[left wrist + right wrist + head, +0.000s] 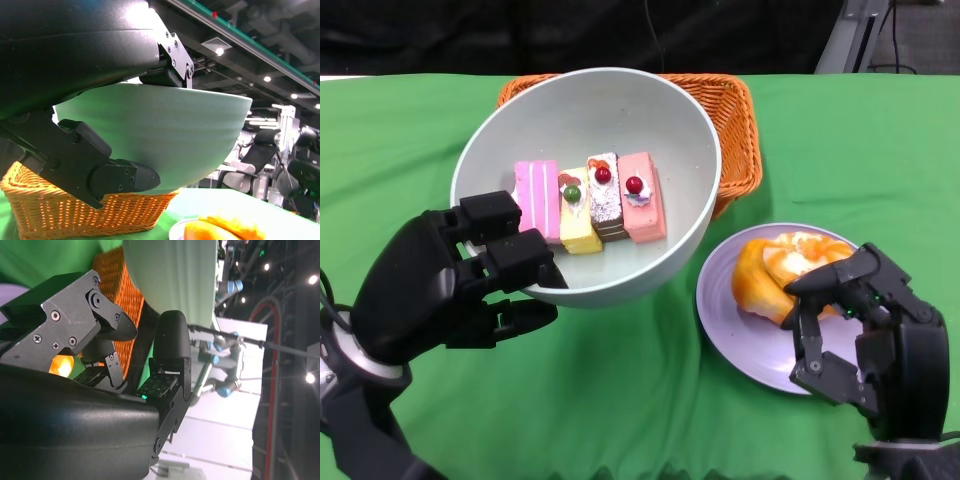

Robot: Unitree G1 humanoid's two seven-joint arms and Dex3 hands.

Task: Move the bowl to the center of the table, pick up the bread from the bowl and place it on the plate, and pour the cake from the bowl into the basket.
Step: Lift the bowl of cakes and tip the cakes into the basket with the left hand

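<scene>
Pale green bowl (pixel 620 130) w/ four cake slices (pixel 590 200) is raised off the table, tilted, in front of the orange basket (pixel 740 120) at the far edge. My left hand (pixel 450 270) grips its near rim, fingers inside, thumb under. Right hand (pixel 855 310) hovers over plate (pixel 740 330) by the bread (pixel 770 270), fingers apart, holding nothing.

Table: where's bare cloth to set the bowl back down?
Bare green cloth lies in front, between the left robot hand and the plate. It is crowded behind: the bowl hangs over the basket, and the right robot hand covers the plate's near edge.
</scene>
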